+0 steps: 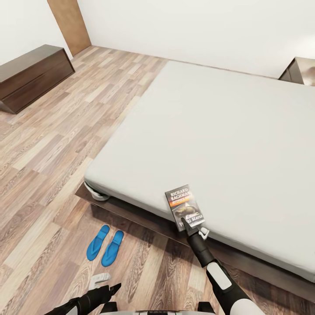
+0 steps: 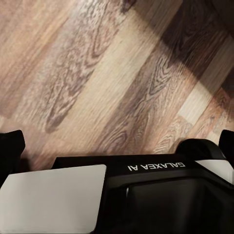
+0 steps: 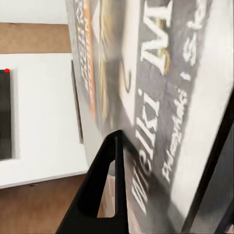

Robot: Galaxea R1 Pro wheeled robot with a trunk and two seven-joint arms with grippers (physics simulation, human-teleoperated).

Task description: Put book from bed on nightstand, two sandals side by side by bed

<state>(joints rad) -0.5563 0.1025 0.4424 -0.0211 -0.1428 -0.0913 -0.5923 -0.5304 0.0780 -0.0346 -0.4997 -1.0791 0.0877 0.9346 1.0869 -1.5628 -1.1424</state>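
The book [image 1: 184, 207] is at the near edge of the bed [image 1: 227, 131], pinched at its lower end by the right gripper [image 1: 189, 228], whose fingers are closed on its cover. Two sandals [image 1: 105, 247] lie side by side on the open floor [image 1: 52, 166] just beside the bed. The left gripper [image 1: 114, 288] hangs low over bare planks; its opening cannot be told.

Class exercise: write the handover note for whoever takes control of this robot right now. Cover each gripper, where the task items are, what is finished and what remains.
Right gripper: closed on the book at the bed's near edge.
Left gripper: low over the floor, holding nothing visible; open or shut unclear.
Sandals: side by side on the floor beside the bed, looks done.
Left: carry the book to a nightstand, seemingly at the bed's far corner.
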